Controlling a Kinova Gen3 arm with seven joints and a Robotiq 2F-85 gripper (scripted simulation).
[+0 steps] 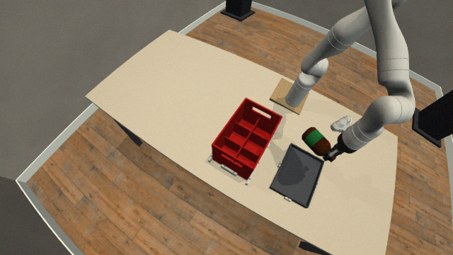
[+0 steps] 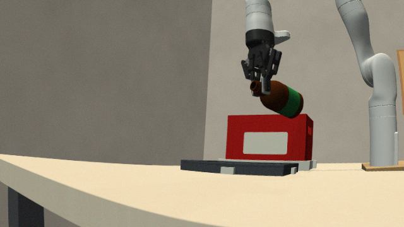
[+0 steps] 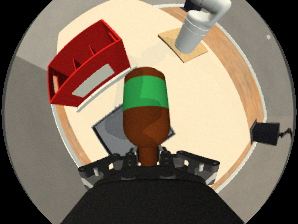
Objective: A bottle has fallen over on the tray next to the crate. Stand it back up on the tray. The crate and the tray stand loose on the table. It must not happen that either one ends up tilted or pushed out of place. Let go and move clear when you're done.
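Observation:
A brown bottle with a green band (image 1: 314,139) (image 2: 291,100) (image 3: 146,92) hangs in the air, tilted, with its base lower than its neck. My gripper (image 1: 328,157) (image 2: 261,89) (image 3: 148,149) is shut on the bottle's neck, well above the table. The dark tray (image 1: 315,188) (image 2: 202,166) (image 3: 101,138) lies flat on the table below. In the wrist view the bottle hides part of the tray. The red crate (image 1: 231,159) (image 2: 235,137) (image 3: 120,55) stands upright beside the tray, with its compartments empty.
The table (image 1: 170,106) (image 2: 158,192) (image 3: 200,100) carries all of this. Small pale blocks stand at the edges of tray and crate. The arm's base stands on a wooden plate (image 1: 279,93) (image 2: 367,168) (image 3: 172,44) behind the crate and tray.

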